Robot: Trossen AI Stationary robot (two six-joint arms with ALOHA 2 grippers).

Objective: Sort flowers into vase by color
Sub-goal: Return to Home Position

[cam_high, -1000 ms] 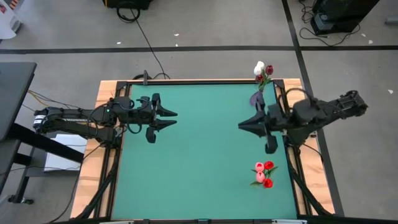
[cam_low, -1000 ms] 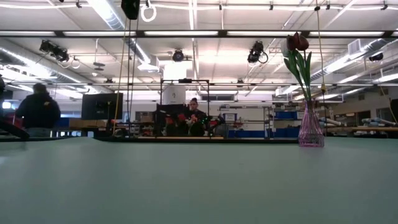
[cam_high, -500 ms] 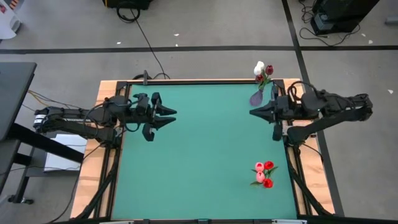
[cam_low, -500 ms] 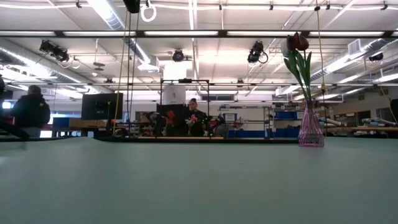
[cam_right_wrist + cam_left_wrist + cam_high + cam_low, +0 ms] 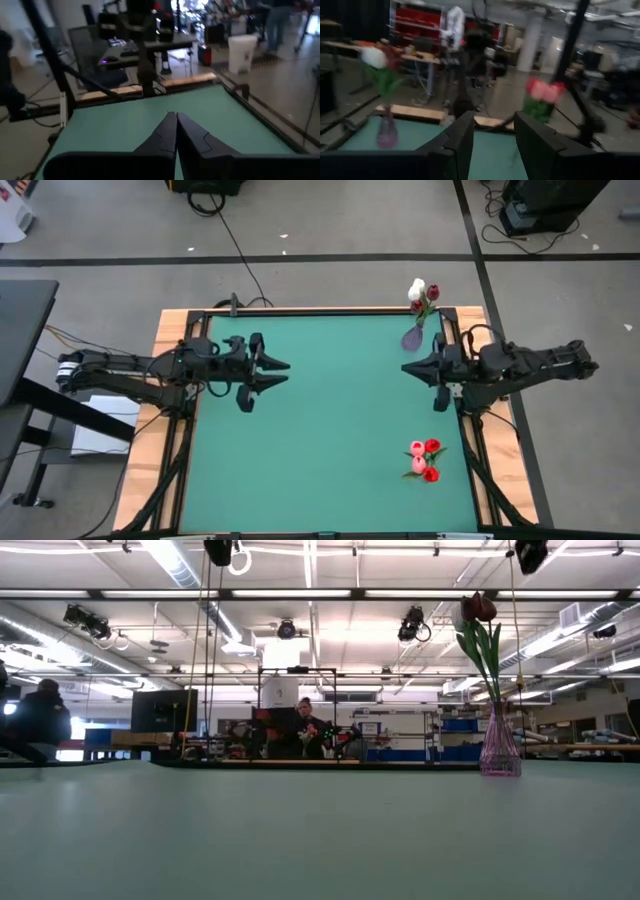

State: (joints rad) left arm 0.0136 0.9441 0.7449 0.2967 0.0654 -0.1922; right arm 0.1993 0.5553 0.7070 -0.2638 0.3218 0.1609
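A purple glass vase stands at the table's far right corner and holds white and dark red tulips. The low view shows this vase with dark red heads on upright stems. A bunch of pink and red tulips stands upright near the right near corner; in the left wrist view the pink and red tulips show beyond my fingers. My left gripper hovers open over the table's left side. My right gripper is shut, hovering by the right edge, between the two bunches.
The green table top lies bare between the two arms and toward the near edge. A wooden frame borders it. People stand in the room beyond the far edge.
My right gripper has drawn back toward the table's right edge, and its arm has straightened out over that edge. The flowers and the vase have kept still.
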